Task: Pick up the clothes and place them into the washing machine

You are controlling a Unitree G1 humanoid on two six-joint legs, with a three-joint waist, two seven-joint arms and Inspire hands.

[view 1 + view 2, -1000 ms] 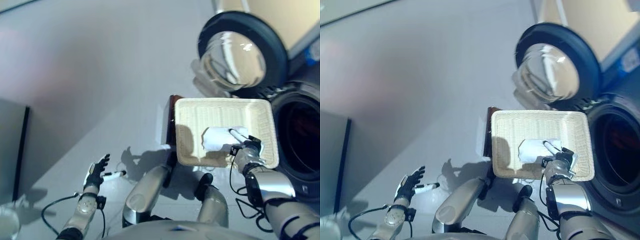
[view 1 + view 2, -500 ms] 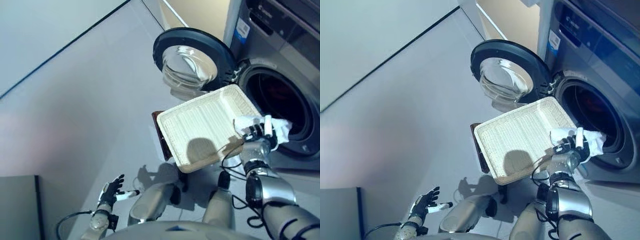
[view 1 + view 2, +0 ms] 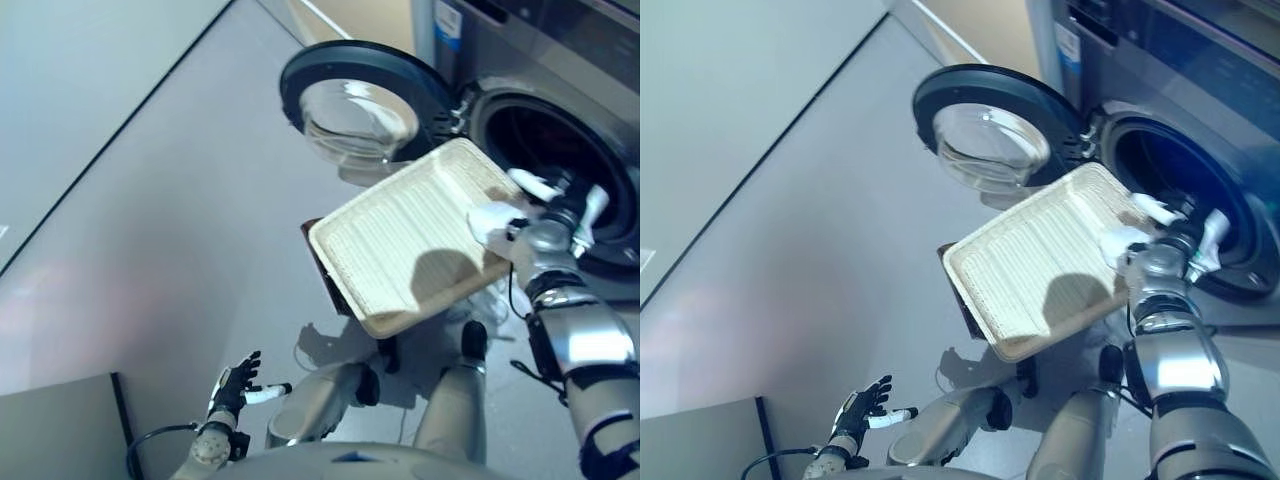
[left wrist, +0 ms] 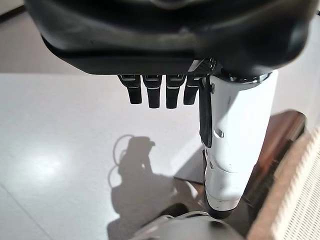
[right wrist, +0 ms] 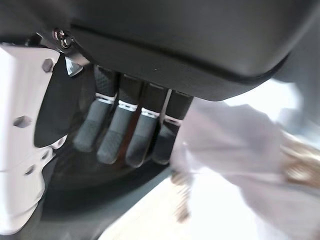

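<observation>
A shallow woven cream basket (image 3: 415, 240) sits tilted on a dark brown stand (image 3: 330, 275), between the robot and the grey washing machine (image 3: 1200, 80), whose round glass door (image 3: 355, 105) hangs open. The right robot hand (image 3: 560, 215) is at the drum opening (image 3: 560, 150); its fingers (image 5: 125, 132) curl beside white cloth (image 5: 235, 150) at the basket's far rim. The left robot hand (image 3: 865, 405) hangs low over the pale floor (image 3: 150, 200), fingers spread, empty; its wrist view shows a corner of the basket

pale grey glossy floor (image 3: 150, 230), light wall (image 3: 60, 90)
</observation>
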